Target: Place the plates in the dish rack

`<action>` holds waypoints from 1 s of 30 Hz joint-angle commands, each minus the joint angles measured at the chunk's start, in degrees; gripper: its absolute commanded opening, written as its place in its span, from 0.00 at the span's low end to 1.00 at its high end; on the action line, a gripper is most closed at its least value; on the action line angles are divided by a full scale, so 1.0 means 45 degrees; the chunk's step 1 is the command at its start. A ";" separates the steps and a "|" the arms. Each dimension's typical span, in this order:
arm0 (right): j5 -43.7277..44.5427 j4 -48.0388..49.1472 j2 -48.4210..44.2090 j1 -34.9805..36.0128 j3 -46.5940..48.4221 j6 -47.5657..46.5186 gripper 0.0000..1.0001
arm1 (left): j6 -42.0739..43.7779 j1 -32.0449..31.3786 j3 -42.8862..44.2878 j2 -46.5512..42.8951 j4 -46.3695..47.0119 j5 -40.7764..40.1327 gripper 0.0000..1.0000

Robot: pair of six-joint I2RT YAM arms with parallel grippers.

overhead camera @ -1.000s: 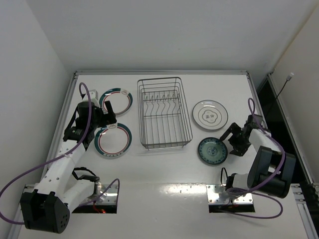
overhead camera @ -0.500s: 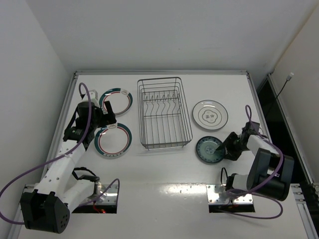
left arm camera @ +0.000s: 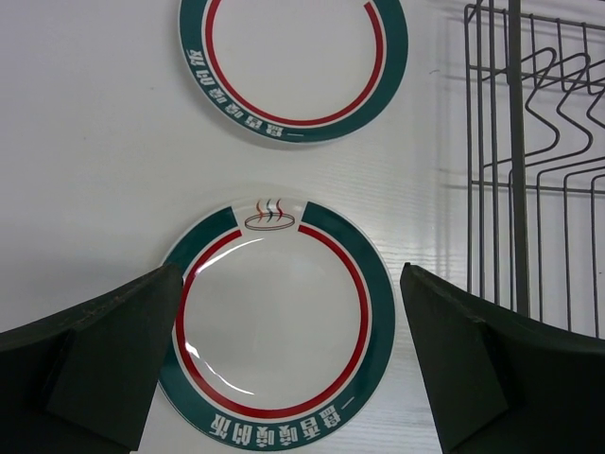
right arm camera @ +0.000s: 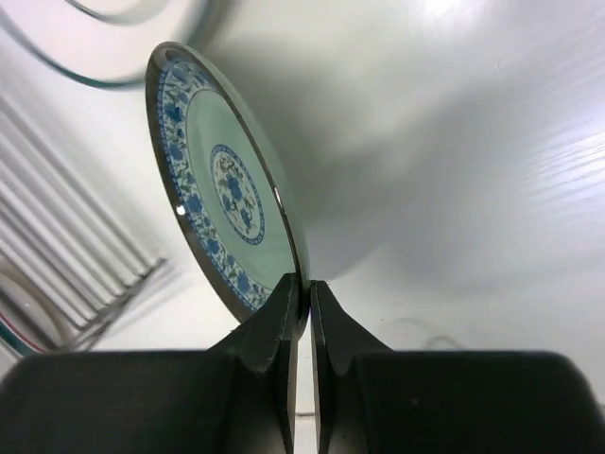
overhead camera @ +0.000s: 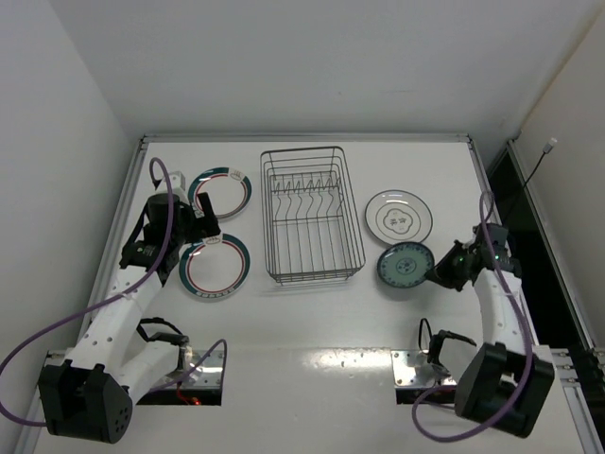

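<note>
My right gripper [overhead camera: 437,272] [right arm camera: 303,295] is shut on the rim of the small teal-blue patterned plate [overhead camera: 405,265] [right arm camera: 222,203], which is lifted off the table and tilted on edge, right of the dish rack [overhead camera: 311,215]. The white plate with grey rings [overhead camera: 398,217] lies flat just behind it. Two teal-rimmed plates with red rings lie left of the rack: a near one [overhead camera: 215,266] [left arm camera: 276,331] and a far one [overhead camera: 220,192] [left arm camera: 294,64]. My left gripper [overhead camera: 200,230] [left arm camera: 284,364] hangs open above the near one, its jaws wide on either side, touching nothing.
The rack's wire side [left arm camera: 515,161] stands close to the right of the left gripper. A raised rail [overhead camera: 307,138] borders the table's far edge, and white walls close in the sides. Purple cables [overhead camera: 163,203] loop off both arms.
The right gripper closed on the teal-blue plate's rim, then lifted and tilted it up on edge, carrying it toward the back. The left arm stayed still.
</note>
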 commanded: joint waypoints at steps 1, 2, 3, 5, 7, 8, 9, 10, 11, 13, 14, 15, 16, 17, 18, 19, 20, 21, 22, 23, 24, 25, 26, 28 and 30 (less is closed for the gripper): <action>0.0849 -0.1642 -0.1221 0.0454 0.2199 0.0036 0.00 | -0.0082 -0.0093 0.0131 -0.0124 0.0174 -0.0182 1.00; 0.1026 -0.1821 -0.1221 0.0631 0.2473 0.0191 0.00 | -0.0082 -0.0093 0.0131 -0.0124 0.0174 -0.0182 1.00; 0.1027 -0.1823 -0.1221 0.0768 0.2901 0.0193 0.00 | -0.0082 -0.0093 0.0131 0.0011 0.0174 -0.0182 1.00; 0.1027 -0.1823 -0.1337 0.0769 0.3197 0.0193 0.00 | -0.0082 -0.0093 0.0131 0.0013 0.0174 -0.0182 1.00; 0.0910 -0.1358 -0.1339 0.0769 0.3490 0.0329 0.00 | -0.0082 -0.0093 0.0131 0.0013 0.0174 -0.0182 1.00; 0.0736 -0.1122 -0.1339 0.0769 0.3491 0.0503 0.00 | -0.0082 -0.0093 0.0131 0.0013 0.0174 -0.0317 1.00; 0.0580 -0.0830 -0.1339 0.0769 0.3820 0.0795 0.00 | -0.0082 -0.0093 0.0131 0.0013 0.0174 -0.0319 1.00; 0.0578 -0.0537 -0.1339 0.0924 0.3997 0.0953 0.00 | -0.0082 -0.0093 0.0131 0.0013 0.0174 -0.0319 1.00; 0.0791 -0.0070 -0.1184 0.1351 0.4541 0.1128 0.00 | -0.0082 -0.0093 0.0131 0.0013 0.0174 -0.0319 1.00; 0.1902 0.0633 -0.0989 0.2518 0.5516 0.1675 0.00 | -0.0082 -0.0093 0.0131 0.0129 0.0174 -0.0319 1.00; 0.2390 0.0638 -0.0774 0.3029 0.5948 0.1793 0.00 | -0.0082 -0.0093 0.0131 0.0130 0.0174 -0.0319 1.00; 0.3458 0.0638 -0.0057 0.3537 0.6455 0.1794 0.00 | -0.0082 -0.0093 0.0131 0.0130 0.0174 -0.0319 1.00; 0.4068 0.0638 0.0395 0.4045 0.7021 0.1794 0.00 | -0.0082 -0.0093 0.0247 0.0130 0.0174 -0.0319 1.00; 0.5176 0.0483 0.0806 0.5075 0.8032 0.1794 0.00 | -0.0082 -0.0093 0.0249 0.0130 0.0174 -0.0435 1.00; 0.5613 0.0327 0.1583 0.5491 0.8487 0.1794 0.00 | -0.0082 -0.0093 0.0249 0.0246 0.0174 -0.0436 1.00; 0.6004 0.0325 0.1978 0.5882 0.9303 0.1794 0.00 | -0.0198 -0.0093 0.0249 0.0247 0.0174 -0.0436 1.00; 0.6917 0.0209 0.2388 0.6582 0.9718 0.1794 0.00 | -0.0199 -0.0093 0.0249 0.0247 0.0174 -0.0436 1.00; 0.7390 -0.0005 0.2817 0.6918 1.0089 0.1794 0.00 | -0.0199 -0.0093 0.0249 0.0247 0.0174 -0.0436 1.00; 0.7897 -0.0007 0.3692 0.7231 1.0789 0.1659 0.00 | -0.0199 -0.0093 0.0249 0.0247 0.0174 -0.0436 1.00; 0.8714 -0.0161 0.4107 0.7737 1.1125 0.1657 0.00 | -0.0199 -0.0093 0.0249 0.0247 0.0174 -0.0552 1.00; 0.9109 -0.0163 0.4536 0.7954 1.1399 0.1503 0.00 | -0.0199 -0.0093 0.0249 0.0247 0.0174 -0.0553 1.00; 0.9829 -0.0163 0.4946 0.8169 1.1982 0.1366 0.00 | -0.0199 -0.0093 0.0249 0.0247 0.0174 -0.0553 1.00; 1.0165 -0.0318 0.5743 0.8345 1.2297 0.1364 0.00 | -0.0199 -0.0093 0.0249 0.0247 0.0174 -0.0553 1.00; 1.1254 -0.0456 0.6451 0.8931 1.3096 0.1208 0.00 | -0.0199 -0.0093 0.0249 0.0247 0.0174 -0.0553 1.00; 1.1845 -0.0263 0.7156 0.9498 1.3373 0.1072 0.00 | -0.0199 -0.0093 0.0249 0.0364 0.0174 -0.0553 1.00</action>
